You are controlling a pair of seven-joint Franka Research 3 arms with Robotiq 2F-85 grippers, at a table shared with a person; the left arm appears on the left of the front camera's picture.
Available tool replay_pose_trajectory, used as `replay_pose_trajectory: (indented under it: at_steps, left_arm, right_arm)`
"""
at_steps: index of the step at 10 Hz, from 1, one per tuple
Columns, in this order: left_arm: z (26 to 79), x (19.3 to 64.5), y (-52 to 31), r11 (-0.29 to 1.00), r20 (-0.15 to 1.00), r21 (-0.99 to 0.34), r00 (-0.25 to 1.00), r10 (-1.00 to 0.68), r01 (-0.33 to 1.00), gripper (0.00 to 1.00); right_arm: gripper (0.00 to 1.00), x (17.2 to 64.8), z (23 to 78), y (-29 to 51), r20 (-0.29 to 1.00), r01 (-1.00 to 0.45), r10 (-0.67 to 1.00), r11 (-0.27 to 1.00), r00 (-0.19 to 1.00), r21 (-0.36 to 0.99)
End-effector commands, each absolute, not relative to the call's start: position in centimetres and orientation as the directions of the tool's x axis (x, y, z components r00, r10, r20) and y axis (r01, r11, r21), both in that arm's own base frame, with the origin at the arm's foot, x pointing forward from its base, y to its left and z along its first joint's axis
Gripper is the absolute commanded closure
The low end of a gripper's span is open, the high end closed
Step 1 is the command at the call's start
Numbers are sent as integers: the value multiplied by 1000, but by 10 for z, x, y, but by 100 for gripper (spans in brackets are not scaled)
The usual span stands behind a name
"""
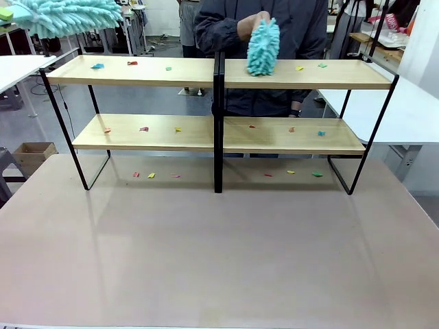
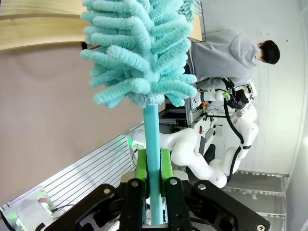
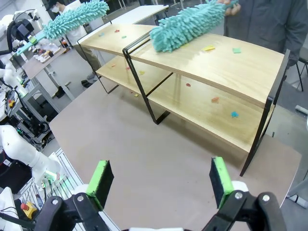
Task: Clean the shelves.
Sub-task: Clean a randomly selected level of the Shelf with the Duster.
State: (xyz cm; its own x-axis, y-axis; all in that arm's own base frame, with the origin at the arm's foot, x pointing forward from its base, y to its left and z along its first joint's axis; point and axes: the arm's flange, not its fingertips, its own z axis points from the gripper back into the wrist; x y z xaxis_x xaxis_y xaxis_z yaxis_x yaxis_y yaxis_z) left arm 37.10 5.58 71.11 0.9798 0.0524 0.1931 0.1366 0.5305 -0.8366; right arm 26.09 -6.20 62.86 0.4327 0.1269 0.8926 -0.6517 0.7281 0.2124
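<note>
nearest to the robot, the right pincer (image 3: pixel 160 179) is spread wide and carries nothing, hanging over the bare counter (image 1: pixel 219 253). the left pincer (image 2: pixel 154 166) is pressed on the thin handle of the robot's duster (image 1: pixel 65 15), whose fluffy teal head is raised high, above and a little outside the left end of the rack.

the shelves (image 1: pixel 192 72) stand across the far part of the counter: two sections joined at one centre post, two boards high. small paper scraps (image 1: pixel 143 128) lie on them. i count five on the top boards (three left, two right), six on the lower boards (three and three), and six more on the counter under the rack. one more may hide behind a duster head.

behind the rack a person's hand (image 1: pixel 250 26) holds the person's duster (image 1: pixel 263 46) with its head on the top board, just right of the centre post. so there are two dusters.

i judge the sweeping is at its start. the next move calls for bringing the raised head down on the left top board and brushing the three scraps along it without knocking the frame.
</note>
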Motion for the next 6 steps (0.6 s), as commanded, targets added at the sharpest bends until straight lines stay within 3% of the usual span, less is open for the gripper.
replay_pose_trajectory:
  at_steps: [1, 6]
  left_arm:
    - [717, 377, 40, 545, 202, -825, 978, 42, 147, 87]
    - [726, 405, -48, 591, 228, -759, 962, -153, 274, 87]
  right_arm:
    - [0, 261, 628, -61, 892, -652, 127, 727, 434, 214]
    - [0, 261, 628, -61, 892, -652, 127, 727, 434, 214]
